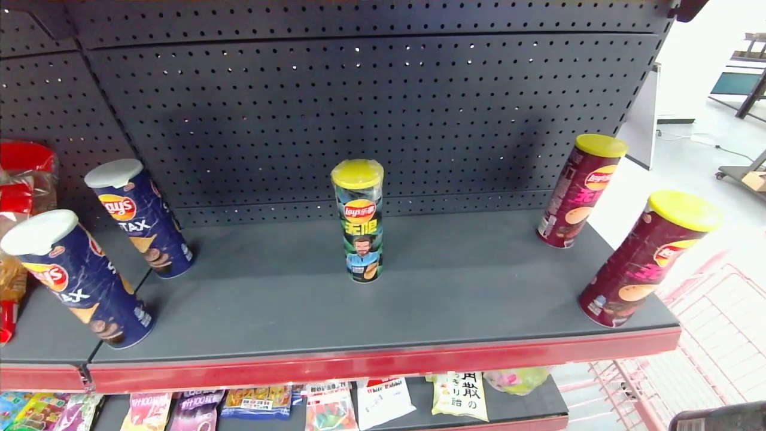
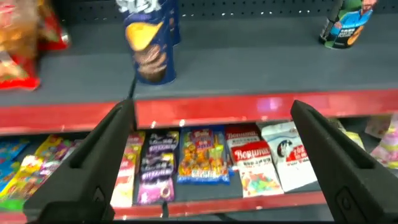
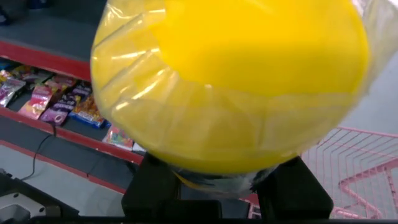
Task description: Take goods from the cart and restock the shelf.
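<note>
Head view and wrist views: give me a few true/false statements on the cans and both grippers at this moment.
The green can stands upright in the middle of the shelf. True.
Both blue cans have yellow lids. False: their lids are white.
The left gripper is open and empty. True.
The right gripper is empty. False: it is shut on a yellow-lidded can.
Two maroon cans stand at the shelf's right end. True.

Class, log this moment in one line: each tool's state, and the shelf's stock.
left tool: open, empty | right tool: shut on yellow-lidded can | shelf: two blue cans, one green can, two maroon cans
</note>
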Robot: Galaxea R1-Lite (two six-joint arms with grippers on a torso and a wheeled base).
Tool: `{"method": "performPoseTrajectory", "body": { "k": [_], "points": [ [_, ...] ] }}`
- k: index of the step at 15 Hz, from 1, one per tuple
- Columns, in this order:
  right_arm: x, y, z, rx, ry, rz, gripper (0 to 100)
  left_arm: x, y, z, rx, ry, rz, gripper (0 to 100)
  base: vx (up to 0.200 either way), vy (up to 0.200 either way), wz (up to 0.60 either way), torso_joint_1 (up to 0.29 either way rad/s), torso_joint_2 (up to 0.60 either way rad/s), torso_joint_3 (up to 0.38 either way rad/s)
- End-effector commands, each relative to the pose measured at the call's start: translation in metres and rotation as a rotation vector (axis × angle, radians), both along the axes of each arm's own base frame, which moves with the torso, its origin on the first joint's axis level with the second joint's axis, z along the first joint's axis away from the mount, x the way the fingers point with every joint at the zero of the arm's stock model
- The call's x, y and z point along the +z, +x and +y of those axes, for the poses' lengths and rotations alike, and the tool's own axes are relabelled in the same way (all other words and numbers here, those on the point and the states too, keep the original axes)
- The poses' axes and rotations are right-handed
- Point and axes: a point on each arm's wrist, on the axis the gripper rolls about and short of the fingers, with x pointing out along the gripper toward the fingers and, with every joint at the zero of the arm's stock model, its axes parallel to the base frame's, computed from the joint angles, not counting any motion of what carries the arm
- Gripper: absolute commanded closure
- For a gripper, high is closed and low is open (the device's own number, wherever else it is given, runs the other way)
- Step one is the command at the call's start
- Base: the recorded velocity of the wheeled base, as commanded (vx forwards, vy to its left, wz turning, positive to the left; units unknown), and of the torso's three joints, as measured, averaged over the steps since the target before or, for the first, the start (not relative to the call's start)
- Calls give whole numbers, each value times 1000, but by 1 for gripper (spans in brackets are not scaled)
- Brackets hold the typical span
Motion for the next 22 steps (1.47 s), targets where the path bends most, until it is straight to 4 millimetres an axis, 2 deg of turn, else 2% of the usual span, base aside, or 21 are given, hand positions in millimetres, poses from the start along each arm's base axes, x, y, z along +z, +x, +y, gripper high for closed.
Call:
{"method": "performPoseTrajectory", "body": {
  "k": [1, 7, 12, 13, 14, 16, 17, 18, 20, 22],
  "points": [
    [3, 10, 2, 5, -9, 43, 100, 0, 0, 0, 3, 0, 2, 0, 0, 0, 0, 0, 0, 0],
    [4, 13, 4, 141, -5, 51, 100, 0, 0, 0, 1, -2, 2, 0, 0, 0, 0, 0, 0, 0],
    [15, 28, 9, 212, -17, 110, 100, 3, 9, 0, -60, 54, 109, 0, 0, 0, 0, 0, 0, 0],
    [16, 30, 10, 239, -15, 116, 100, 7, 6, -1, -137, 57, 69, 0, 0, 0, 0, 0, 0, 0],
    [16, 30, 10, 253, -16, 121, 100, 44, 8, -1, -160, 52, 39, 0, 0, 0, 0, 0, 0, 0],
    [16, 34, 12, 254, -18, 141, 100, 121, 41, -5, -208, -33, 82, 0, 0, 0, 0, 0, 0, 0],
    [16, 36, 12, 255, -19, 149, 100, 138, 61, -9, -331, -19, 129, 0, 0, 0, 0, 0, 0, 0],
    [16, 38, 13, 254, -20, 156, 100, 141, 82, -15, -443, 3, 199, 0, 0, 0, 0, 0, 0, 0],
    [17, 40, 13, 254, -21, 161, 100, 135, 121, -29, -615, 61, 297, 0, 0, 0, 0, 0, 0, 0],
    [18, 41, 14, 252, -21, 164, 100, 126, 147, -49, -760, 94, 344, 0, 0, 0, 0, 0, 0, 0]
  ]
}}
